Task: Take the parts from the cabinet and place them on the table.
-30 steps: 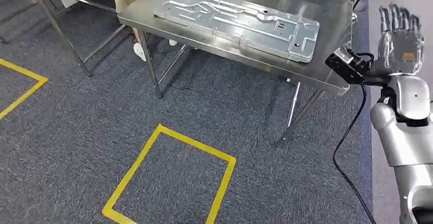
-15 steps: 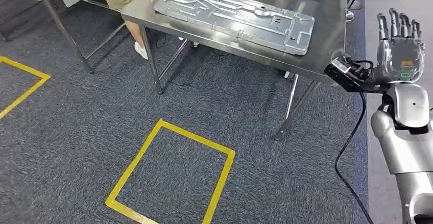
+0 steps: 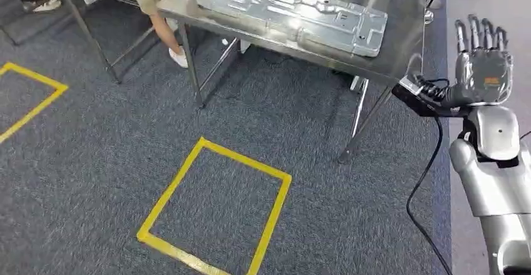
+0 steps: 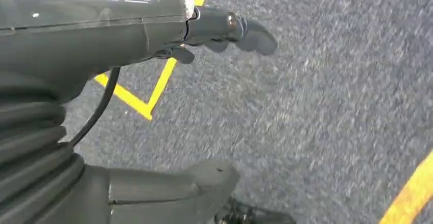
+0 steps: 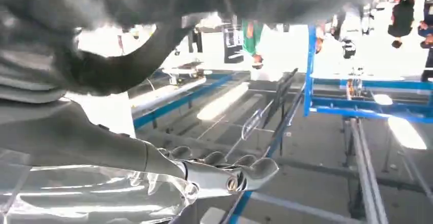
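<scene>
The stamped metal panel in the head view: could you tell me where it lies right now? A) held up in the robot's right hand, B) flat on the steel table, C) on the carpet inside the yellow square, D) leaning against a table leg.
B: the stamped metal panel lies flat on the steel table, while the right hand is raised beside the table with its fingers apart, holding nothing.

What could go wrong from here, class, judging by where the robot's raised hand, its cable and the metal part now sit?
1. The raised right hand is beside the table corner; a swing could knock it.
2. The black cable hangs loose and might snag the table leg.
3. The metal part lies near the front edge, so a bump might shift it.
</scene>
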